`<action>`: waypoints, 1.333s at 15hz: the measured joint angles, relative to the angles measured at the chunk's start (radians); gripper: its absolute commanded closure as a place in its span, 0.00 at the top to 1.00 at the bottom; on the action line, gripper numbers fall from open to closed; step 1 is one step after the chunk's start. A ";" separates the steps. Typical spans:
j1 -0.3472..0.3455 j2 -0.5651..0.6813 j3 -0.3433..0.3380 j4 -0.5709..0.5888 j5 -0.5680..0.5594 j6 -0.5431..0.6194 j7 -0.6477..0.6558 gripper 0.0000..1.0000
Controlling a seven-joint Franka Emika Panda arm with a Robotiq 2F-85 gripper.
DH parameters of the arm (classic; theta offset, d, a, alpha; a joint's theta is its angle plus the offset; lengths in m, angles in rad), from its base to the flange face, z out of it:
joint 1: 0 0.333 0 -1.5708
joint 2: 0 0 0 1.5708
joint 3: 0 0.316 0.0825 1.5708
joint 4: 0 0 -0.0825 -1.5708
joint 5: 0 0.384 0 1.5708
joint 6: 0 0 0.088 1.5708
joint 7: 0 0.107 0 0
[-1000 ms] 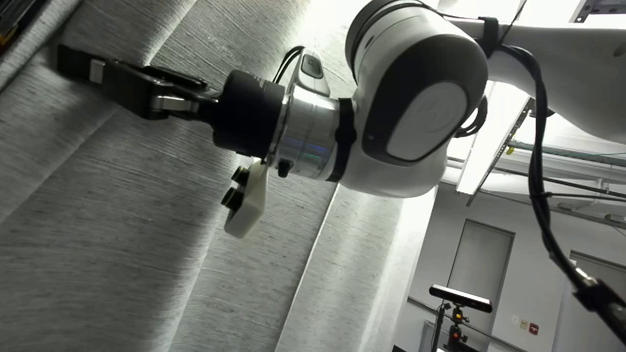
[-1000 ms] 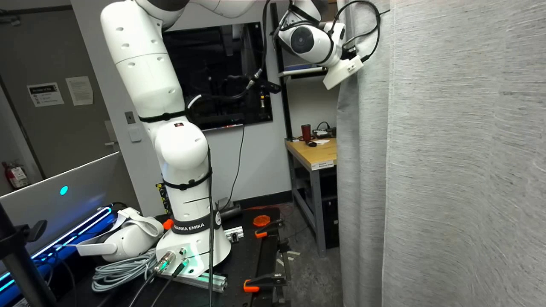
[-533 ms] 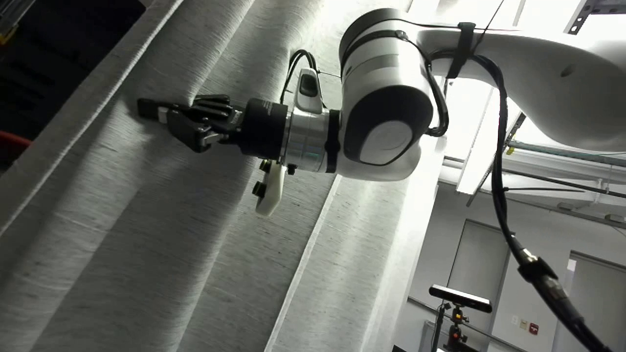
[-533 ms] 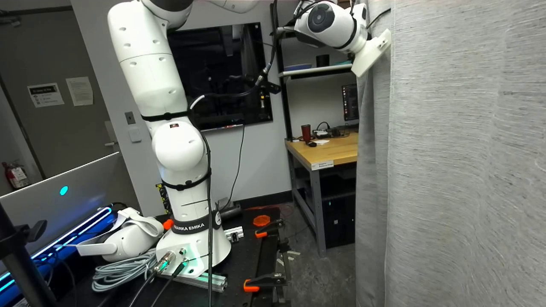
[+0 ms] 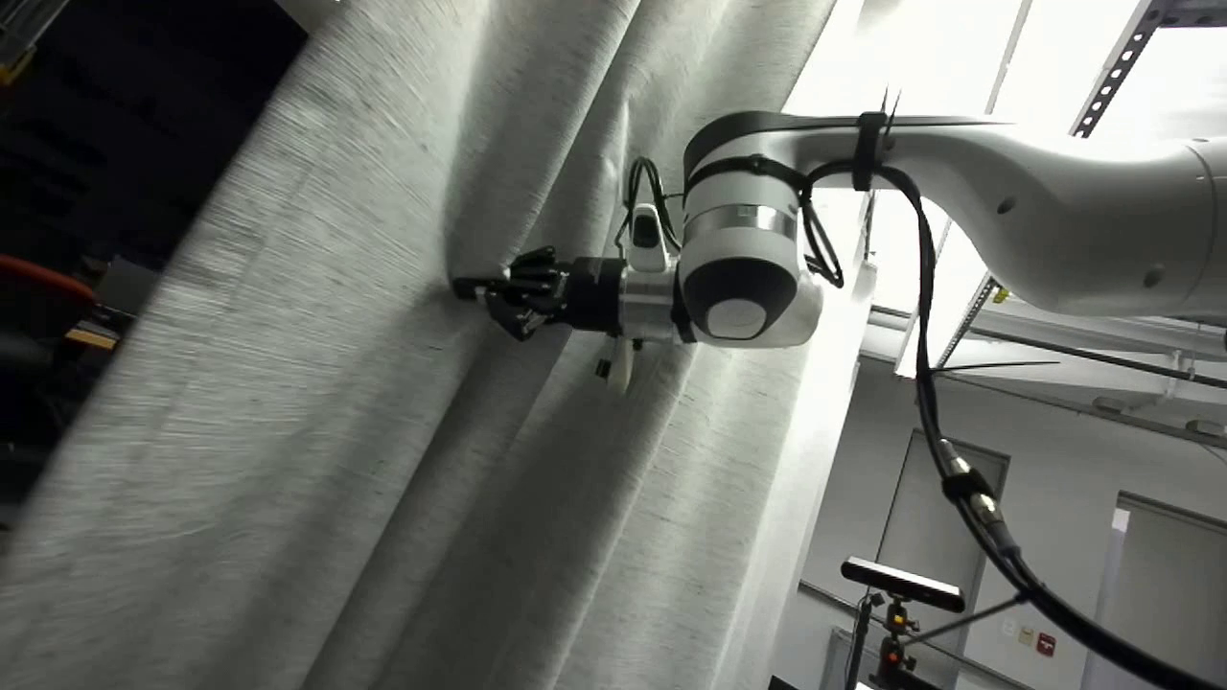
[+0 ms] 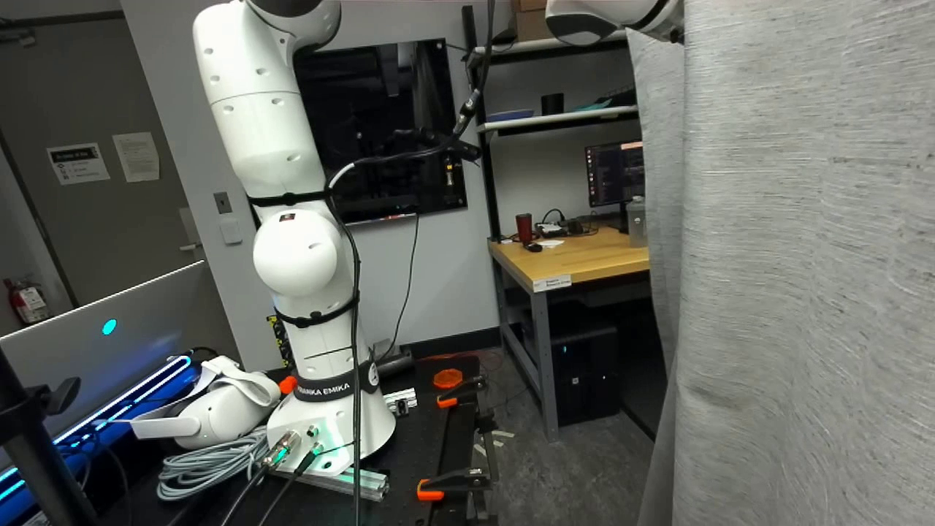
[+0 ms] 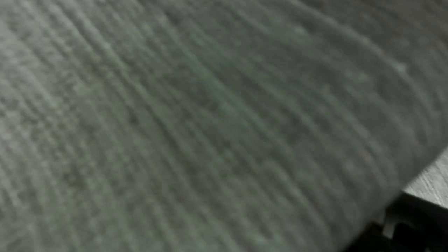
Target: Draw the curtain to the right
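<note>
Wrist view: the curtain point(image 7: 182, 119) fills nearly everything. In an exterior view your gripper point(image 5: 465, 287) touches it; the fingers point(image 5: 470, 288) look closed, but you can't tell whether they pinch it. Unpinched, the curtain may slip off.

Tall pale grey curtain point(image 6: 796, 277), fine ribbed weave, hanging in lengthwise folds down the right side of an exterior view. Pretty much fills the wrist view too, kinda blurry.

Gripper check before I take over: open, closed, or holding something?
Gripper: closed; whether it's holding something can't be told. It's against the curtain, and no pinch shows clearly.
</note>
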 measured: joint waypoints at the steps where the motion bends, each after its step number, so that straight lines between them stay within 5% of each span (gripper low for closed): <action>1: -0.018 0.017 -0.020 0.028 -0.023 0.006 0.000 0.01; 11: -0.209 0.244 -0.245 0.397 -0.216 0.027 0.152 0.01; 16: -0.307 0.326 -0.394 0.503 -0.344 0.027 0.387 0.01; 20: -0.505 0.355 -0.389 0.547 -0.560 0.022 0.670 0.01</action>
